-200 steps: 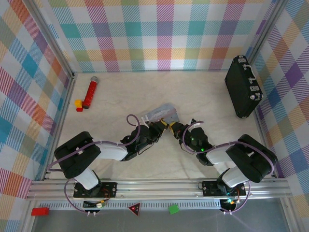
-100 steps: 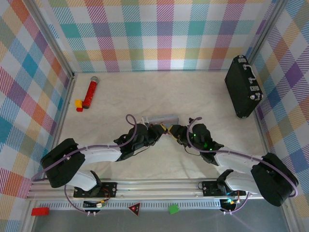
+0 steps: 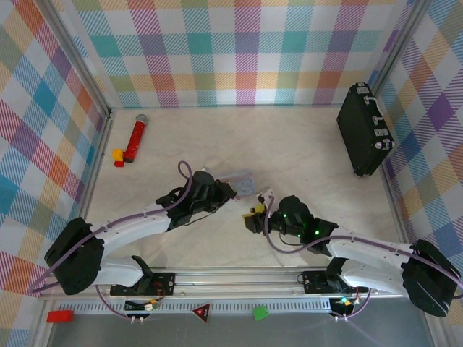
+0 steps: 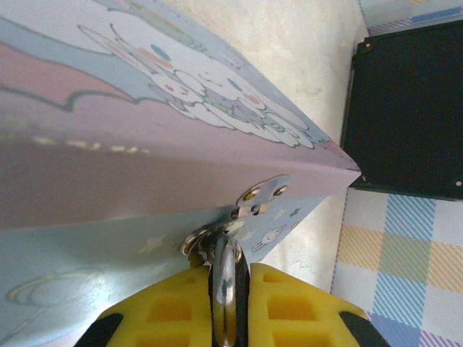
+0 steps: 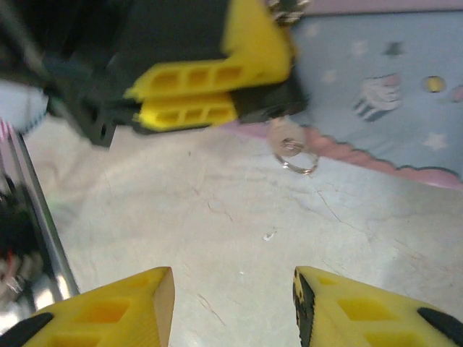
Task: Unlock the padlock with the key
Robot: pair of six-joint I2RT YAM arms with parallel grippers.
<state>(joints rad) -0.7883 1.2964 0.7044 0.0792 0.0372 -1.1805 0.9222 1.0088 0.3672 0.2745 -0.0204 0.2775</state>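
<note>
My left fingers (image 3: pixel 230 190) are pinched tight on the padlock (image 4: pixel 226 271); I see its metal shackle squeezed between the yellow pads, right up against the tin (image 4: pixel 145 108) and just below its hasp (image 4: pixel 262 194). The tin hangs by the padlock above mid-desk, tilted on its side. My right fingers (image 3: pixel 255 213) stand apart with nothing between them, low over the bare desk (image 5: pixel 217 217) and just short of the left ones. From the right wrist I make out a blurred pale bit on a small ring, seemingly the key (image 5: pixel 283 136), hanging just under the left fingers against the tin's lower edge.
</note>
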